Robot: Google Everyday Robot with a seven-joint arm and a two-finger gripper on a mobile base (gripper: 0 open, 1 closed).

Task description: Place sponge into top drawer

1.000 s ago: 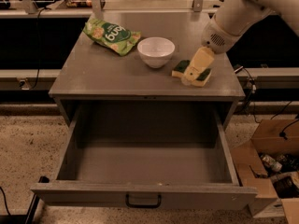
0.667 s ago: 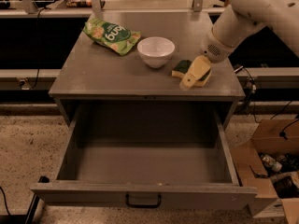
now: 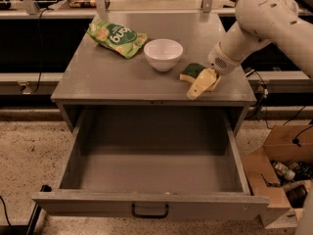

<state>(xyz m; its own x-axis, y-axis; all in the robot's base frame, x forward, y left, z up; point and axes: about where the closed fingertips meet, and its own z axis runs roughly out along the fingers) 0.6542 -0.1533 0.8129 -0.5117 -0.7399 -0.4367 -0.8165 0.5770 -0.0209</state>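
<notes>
**A:** ok so the claw [image 3: 203, 83] has slid a bit toward the desk's [image 3: 98, 77] front edge, near the right corner, and more green shows on the sponge [image 3: 192, 71] now. Looks like it's lining up the grab, no lift yet.

**B:** yeah, it's right up against the sponge, but I can't tell how far open it is or if it's got hold. Sponge is on the desk beside the white bowl [image 3: 163, 54], and the top drawer [image 3: 151, 170] is pulled open.
</notes>
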